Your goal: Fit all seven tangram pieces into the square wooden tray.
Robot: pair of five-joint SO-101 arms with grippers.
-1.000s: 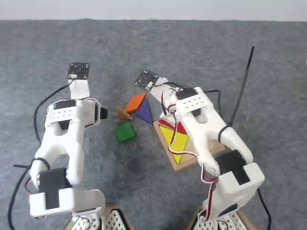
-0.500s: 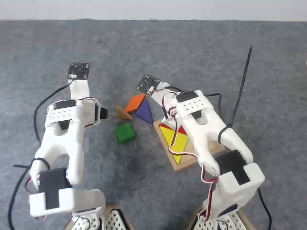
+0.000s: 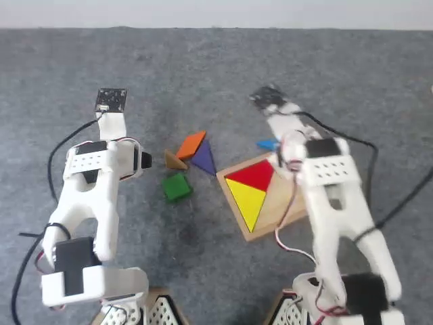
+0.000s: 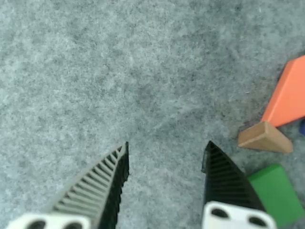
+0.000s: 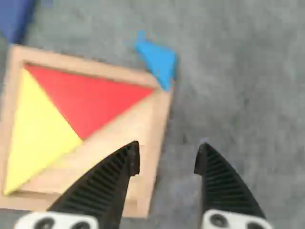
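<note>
Tray (image 3: pixel 270 215) right of centre holds just the red triangle (image 3: pixel 254 175) and yellow triangle (image 3: pixel 249 200), left gripper (image 4: pixel 167 152) and right gripper (image 5: pixel 167 152) both gape empty, so I'd say the right one grabs the little blue triangle (image 3: pixel 268 143) just beyond the tray's far edge next.

The right arm (image 3: pixel 329 177) swung off the tray (image 3: pixel 274 203).

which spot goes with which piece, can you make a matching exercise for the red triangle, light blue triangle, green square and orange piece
Pieces:
1 red triangle
2 light blue triangle
3 green square
4 orange parallelogram

Places:
a on the carpet beside the purple triangle
b inside the wooden tray, against the yellow triangle
c on the carpet just off the tray's far corner
d the loose piece lowest in the high view

Pairs: 1-b, 2-c, 3-d, 4-a
</note>
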